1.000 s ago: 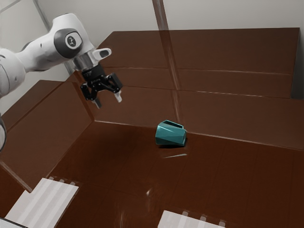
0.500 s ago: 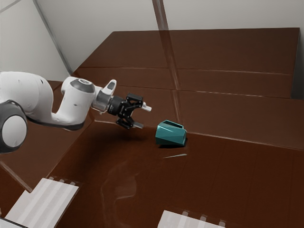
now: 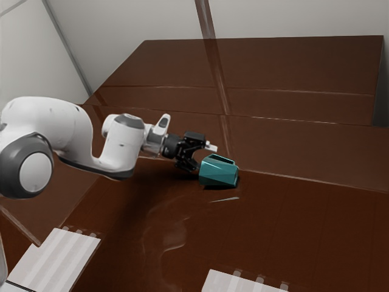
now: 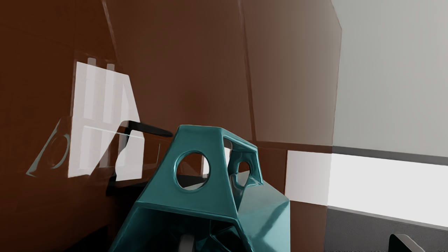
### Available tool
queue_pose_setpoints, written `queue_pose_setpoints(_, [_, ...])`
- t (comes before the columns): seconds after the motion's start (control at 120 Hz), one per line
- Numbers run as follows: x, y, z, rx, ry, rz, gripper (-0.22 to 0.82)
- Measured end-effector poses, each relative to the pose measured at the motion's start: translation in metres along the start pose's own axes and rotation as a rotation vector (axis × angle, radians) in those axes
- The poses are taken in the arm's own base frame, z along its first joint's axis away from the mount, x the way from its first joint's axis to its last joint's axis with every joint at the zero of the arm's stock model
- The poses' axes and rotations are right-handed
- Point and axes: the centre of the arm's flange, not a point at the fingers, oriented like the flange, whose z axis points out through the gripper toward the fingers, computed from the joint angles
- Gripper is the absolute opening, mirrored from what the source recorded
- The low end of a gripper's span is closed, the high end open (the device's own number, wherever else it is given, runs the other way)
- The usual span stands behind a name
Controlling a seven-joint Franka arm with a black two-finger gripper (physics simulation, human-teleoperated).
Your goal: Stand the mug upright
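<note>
the biggest risk is the whole mug [image 3: 217, 173] being shoved along instead of turned. it lies on its side on the glossy table [image 3: 304, 237], close in front of the gripper [image 3: 203, 157], mouth facing the hand. the gripper is wide open and holding nothing: in the wrist view one finger [image 4: 187, 244] shows against the dark mouth [image 4: 168, 224], the other [image 4: 402, 244] stands outside the mug, well apart from its wall. how deep the first one reaches, i can't tell. if it drives on at this slant, that tip could catch the inside and push the mug away or roll it.

next, a pinch on one thin sloping wall may slip or swivel during a lift, since the weight would hang off to one side. the holed handle [image 4: 201, 138] juts out beside the mouth and could snag a finger or make the mug settle crooked.

around the tool, the large brown wall [image 3: 304, 79] rises beyond the mug and could limit a wide swing. the table below leaves little room under a low hand. the pale striped patches [image 3: 55, 261] lie well apart from the gripper, out of its way.
</note>
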Motion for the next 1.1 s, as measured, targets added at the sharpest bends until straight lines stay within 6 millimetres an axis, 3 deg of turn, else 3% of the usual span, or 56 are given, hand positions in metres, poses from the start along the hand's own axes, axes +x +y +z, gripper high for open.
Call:
queue_pose_setpoints(0.108, [-0.002,0.004,0.012,-0.009,0.0,0.027,0.57])
queue_pose_setpoints(0.267, [-0.001,0.004,0.011,-0.004,0.016,0.061,0.17])
queue_pose_setpoints(0.383, [0.0,0.007,0.01,-0.003,0.023,0.086,0.0])
queue_pose_setpoints(0.525, [0.002,0.014,0.006,-0.007,0.032,0.117,-0.1])
queue_pose_setpoints(0.708, [0.003,0.018,0.007,-0.006,0.034,0.142,-0.15])
queue_pose_setpoints(0.808, [0.011,0.056,-0.004,-0.005,0.045,0.224,-0.14])
queue_pose_setpoints(0.892, [0.035,0.119,-0.038,0.103,0.019,0.42,-0.15])
queue_pose_setpoints(0.967, [0.047,0.168,-0.064,0.297,-0.056,0.611,-0.16])
queue_pose_setpoints(1.025, [0.049,0.206,-0.069,0.497,-0.149,0.762,-0.16])
queue_pose_setpoints(1.1, [0.044,0.229,-0.066,0.753,-0.285,0.871,-0.17])
